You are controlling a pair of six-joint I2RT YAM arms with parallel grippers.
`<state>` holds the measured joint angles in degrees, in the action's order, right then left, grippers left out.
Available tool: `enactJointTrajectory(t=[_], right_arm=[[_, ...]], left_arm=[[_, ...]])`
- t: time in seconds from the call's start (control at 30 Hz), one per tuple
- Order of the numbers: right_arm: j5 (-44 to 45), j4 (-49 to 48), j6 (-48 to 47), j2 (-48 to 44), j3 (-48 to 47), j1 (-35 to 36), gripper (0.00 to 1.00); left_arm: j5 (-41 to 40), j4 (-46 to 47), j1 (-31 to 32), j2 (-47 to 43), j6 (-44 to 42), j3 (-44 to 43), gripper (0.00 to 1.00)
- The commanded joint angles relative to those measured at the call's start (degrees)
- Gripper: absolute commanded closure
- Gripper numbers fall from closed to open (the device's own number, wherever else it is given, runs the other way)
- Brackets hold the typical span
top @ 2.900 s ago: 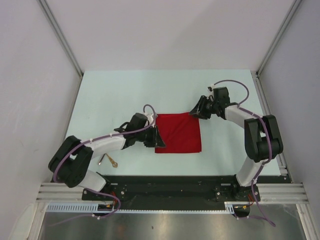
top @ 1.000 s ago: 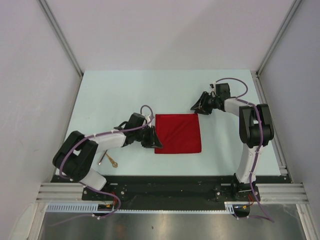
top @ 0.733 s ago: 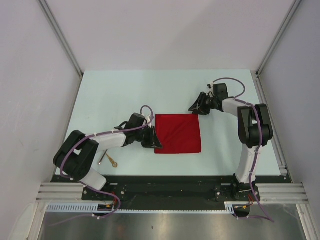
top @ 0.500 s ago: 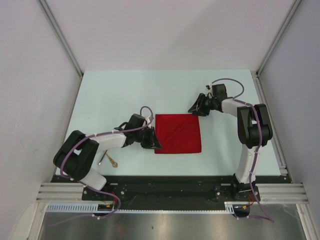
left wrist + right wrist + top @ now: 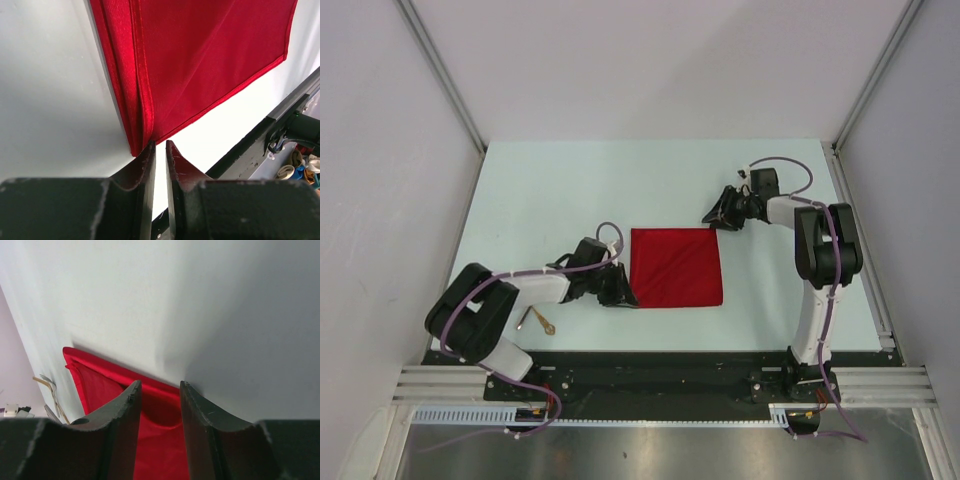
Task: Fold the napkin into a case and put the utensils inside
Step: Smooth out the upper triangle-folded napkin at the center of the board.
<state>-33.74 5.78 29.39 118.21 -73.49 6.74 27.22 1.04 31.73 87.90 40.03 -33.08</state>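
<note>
The bright red thin cloth napkin (image 5: 676, 267) lies flat on the pale surface (image 5: 550, 190). Its near-left corner is just right of the left claw (image 5: 623, 293), which is narrowly parted and empty. The right claw (image 5: 710, 217), half spread, is farther off.

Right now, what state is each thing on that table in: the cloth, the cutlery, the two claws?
red napkin: folded, layers showing along its left edge, lying flat on the table.
gold utensils: lying loose on the table left of the napkin, not inside it.
left gripper: jaws a narrow gap apart, empty, tips at the napkin's near left corner.
right gripper: open, empty, by the napkin's far right corner.
</note>
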Motion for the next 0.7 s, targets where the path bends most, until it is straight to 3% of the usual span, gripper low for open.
enactJointTrajectory(t=[0.0,0.13,0.23,0.4,0.53,0.67], right_arm=[[0.16,1.94,-2.93,-1.31,-3.06,-0.33,0.58],[7.51,5.99,-5.21,-8.51,-1.22,0.9,0.56],[13.58,10.03,-7.5,-13.35,-0.51,2.65,0.48],[17.65,12.06,-7.94,-16.17,-0.07,6.96,0.43],[15.2,7.41,-2.16,-13.11,-0.33,11.44,0.51],[21.5,3.98,1.02,-10.11,-3.31,17.77,0.6]], left_arm=[[-0.86,0.81,-0.26,-2.37,-0.39,1.0,0.82],[0.63,0.46,-0.26,-5.1,-0.74,0.47,0.77],[0.99,-0.51,-0.17,-7.55,-0.66,-0.67,0.71],[-3.13,-4.72,-0.7,-9.15,-1.8,-4.27,0.58],[-6.04,-5.08,-1.49,-9.24,-0.83,-4.63,0.63],[-6.66,-2.8,-1.49,-8.71,0.05,-1.82,0.65]])
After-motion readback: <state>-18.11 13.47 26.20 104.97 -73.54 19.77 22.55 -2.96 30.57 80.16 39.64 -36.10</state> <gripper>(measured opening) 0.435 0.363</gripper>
